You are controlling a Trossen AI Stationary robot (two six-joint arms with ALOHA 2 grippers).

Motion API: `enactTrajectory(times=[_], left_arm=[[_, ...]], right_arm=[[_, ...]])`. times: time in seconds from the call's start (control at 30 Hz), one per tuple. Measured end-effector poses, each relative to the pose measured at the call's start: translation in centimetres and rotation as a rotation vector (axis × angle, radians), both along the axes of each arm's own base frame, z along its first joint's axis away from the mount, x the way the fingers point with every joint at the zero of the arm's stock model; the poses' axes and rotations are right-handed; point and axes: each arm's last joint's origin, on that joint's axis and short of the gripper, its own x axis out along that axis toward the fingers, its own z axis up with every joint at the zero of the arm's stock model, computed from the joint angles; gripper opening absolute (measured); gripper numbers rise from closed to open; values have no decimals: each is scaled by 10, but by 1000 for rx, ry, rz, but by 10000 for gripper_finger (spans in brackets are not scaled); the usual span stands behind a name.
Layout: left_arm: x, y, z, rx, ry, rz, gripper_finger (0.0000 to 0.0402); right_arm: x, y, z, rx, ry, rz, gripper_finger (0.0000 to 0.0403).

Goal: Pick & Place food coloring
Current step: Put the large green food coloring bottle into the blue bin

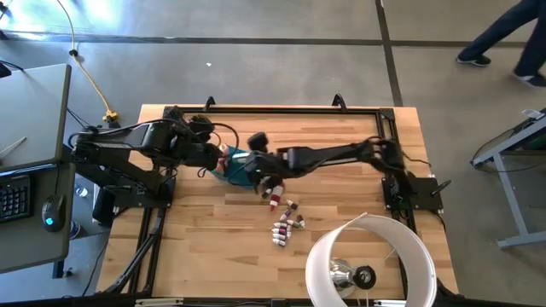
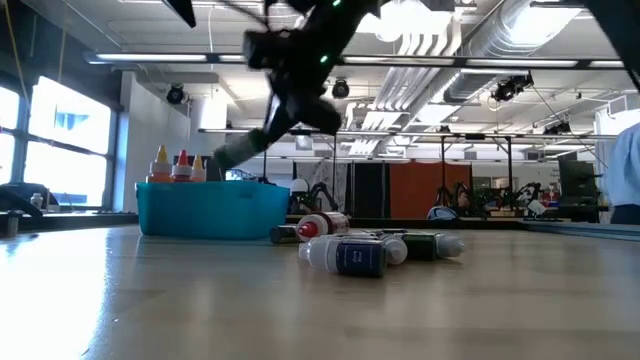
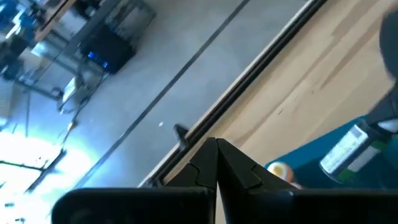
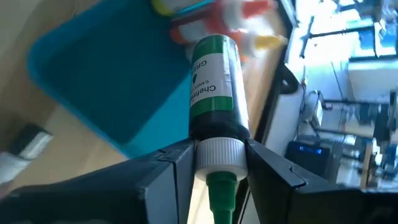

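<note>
The right gripper (image 4: 219, 168) clamps a green food coloring bottle (image 4: 214, 87) by its white collar above the teal bin (image 4: 106, 81). Light and slick, it is best held at that rigid neck. Its label begins "Chef". The left gripper (image 3: 216, 163), fingers together, hovers beside the bin.

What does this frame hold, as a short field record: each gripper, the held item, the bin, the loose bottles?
right gripper: clamped on the green food coloring bottle, white cap between the fingers, above the bin
left gripper: shut, empty, at the bin's far side
bin: teal rectangular plastic bin on the wooden table, several bottles standing in it
loose bottles: cluster lying on the table beside the bin
</note>
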Motion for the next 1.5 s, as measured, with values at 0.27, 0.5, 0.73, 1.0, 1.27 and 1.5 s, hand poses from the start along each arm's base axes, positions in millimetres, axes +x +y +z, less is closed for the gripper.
enactTrajectory(times=[0.27,0.5,0.73,1.0,1.27,1.5], left_arm=[[-12,0,-5,-81,-33,16,0],[-12,0,-5,-90,-37,15,0],[-12,0,-5,-86,-38,16,0],[-12,0,-5,-86,-38,16,0],[-12,0,-5,-94,-37,14,0],[-12,0,-5,-95,-37,14,0]], right_arm=[[40,-16,-34,-264,256,95,119],[48,-25,-47,-294,375,336,119],[48,-33,-46,-346,403,353,119],[50,-41,-46,-267,328,359,146],[58,-42,-39,-306,233,373,171],[64,-42,-33,-344,170,404,170]])
